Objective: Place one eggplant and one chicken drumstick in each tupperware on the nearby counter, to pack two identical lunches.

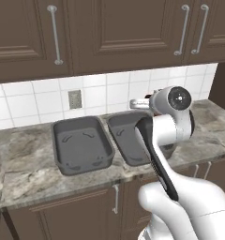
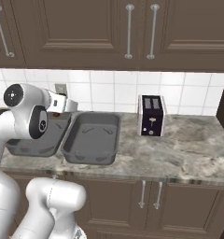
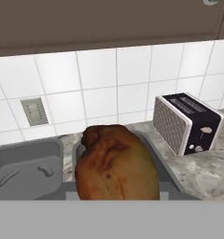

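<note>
A reddish-brown chicken drumstick sits close up in the hand view, hiding the fingertips. My gripper is shut on it and hangs above the back of the two tupperwares, near where they meet. Both are dark grey tubs set side by side on the marbled counter. The left tupperware has a bare floor. My forearm partly covers the right tupperware. The eggplants are out of view.
A black and white toaster stands on the counter right of the tubs. A wall outlet sits in the white tile backsplash. Dark brown upper cabinets hang overhead.
</note>
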Tool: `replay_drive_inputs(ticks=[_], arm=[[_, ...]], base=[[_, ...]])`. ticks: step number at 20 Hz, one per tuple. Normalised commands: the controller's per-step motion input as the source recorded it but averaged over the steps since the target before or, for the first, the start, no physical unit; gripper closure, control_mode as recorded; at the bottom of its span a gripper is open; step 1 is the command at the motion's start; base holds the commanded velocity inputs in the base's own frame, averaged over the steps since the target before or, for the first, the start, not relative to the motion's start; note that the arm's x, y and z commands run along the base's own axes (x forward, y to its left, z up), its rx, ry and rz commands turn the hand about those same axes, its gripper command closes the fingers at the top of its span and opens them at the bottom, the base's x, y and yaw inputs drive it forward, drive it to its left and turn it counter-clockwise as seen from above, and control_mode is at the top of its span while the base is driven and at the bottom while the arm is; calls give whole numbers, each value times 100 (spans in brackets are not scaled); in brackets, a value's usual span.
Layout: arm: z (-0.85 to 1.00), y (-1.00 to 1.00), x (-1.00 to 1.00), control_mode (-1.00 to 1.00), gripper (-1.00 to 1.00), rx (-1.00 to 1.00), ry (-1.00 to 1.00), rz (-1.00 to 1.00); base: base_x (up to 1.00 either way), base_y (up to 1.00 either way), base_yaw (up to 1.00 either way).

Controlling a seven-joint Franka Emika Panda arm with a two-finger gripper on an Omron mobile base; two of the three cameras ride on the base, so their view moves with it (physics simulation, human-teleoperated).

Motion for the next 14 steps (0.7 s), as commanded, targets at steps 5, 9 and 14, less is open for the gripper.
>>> replay_drive_inputs(ticks=[5,9,14], arm=[[0,0,0,100,100,0,0,0],[-63,-28,28,-100,100,0,20,0],[-80,-24,28,-100,100,0,37,0]], base=[[22,-20,0],[0,0,0],[0,0,0]])
